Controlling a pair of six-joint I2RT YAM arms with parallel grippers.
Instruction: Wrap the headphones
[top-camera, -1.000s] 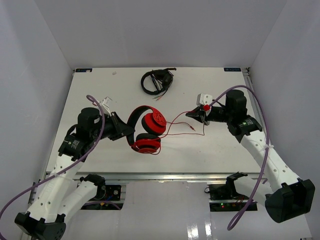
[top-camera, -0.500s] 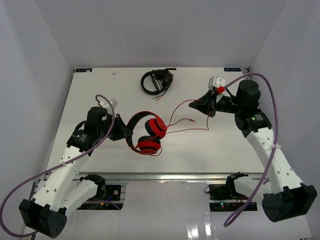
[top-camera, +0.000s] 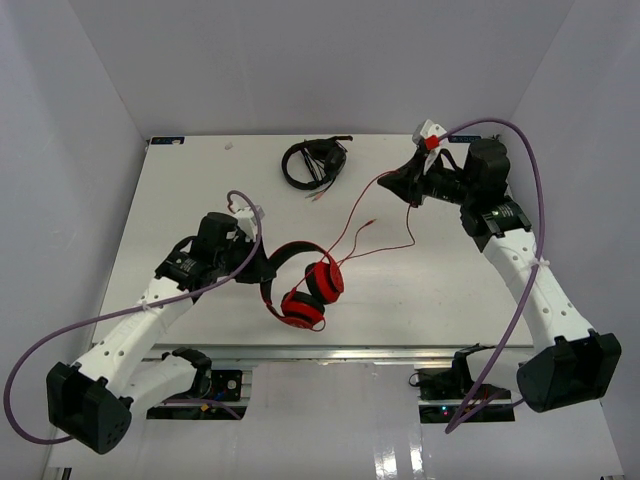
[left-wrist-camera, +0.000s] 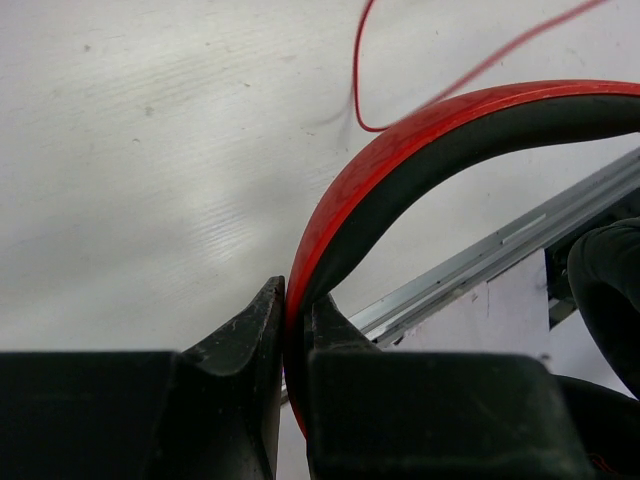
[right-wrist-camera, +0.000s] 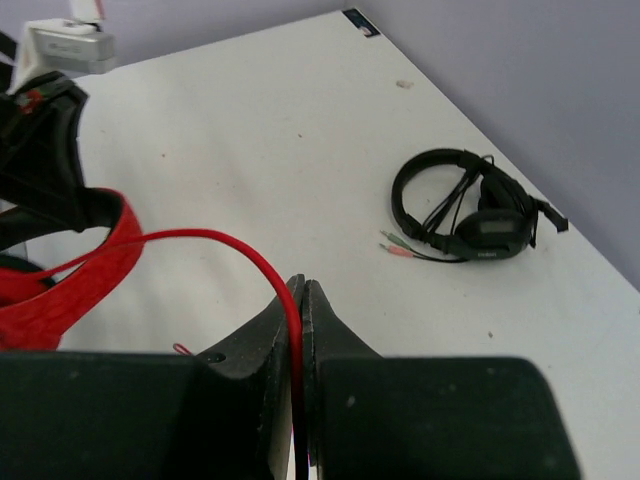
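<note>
The red headphones (top-camera: 308, 288) hang tilted near the table's front middle, earcups low and headband (left-wrist-camera: 400, 160) arching up. My left gripper (top-camera: 262, 268) is shut on the headband, whose red-black strip is pinched between the fingertips (left-wrist-camera: 297, 295). The thin red cable (top-camera: 352, 225) runs from the earcups up and right to my right gripper (top-camera: 392, 180), which is raised at the far right. In the right wrist view that gripper (right-wrist-camera: 302, 287) is shut on the cable (right-wrist-camera: 230, 243). A loose loop and the plug end (top-camera: 368, 224) lie on the table.
Black headphones (top-camera: 315, 163) with a coiled cable lie at the far middle of the white table (top-camera: 180, 200), also in the right wrist view (right-wrist-camera: 460, 210). The table's metal front rail (left-wrist-camera: 500, 250) is just under the red headphones. White walls enclose three sides.
My left arm has lowered the headphones toward the table. My right gripper has moved away toward the far right, drawing the cable out longer.
</note>
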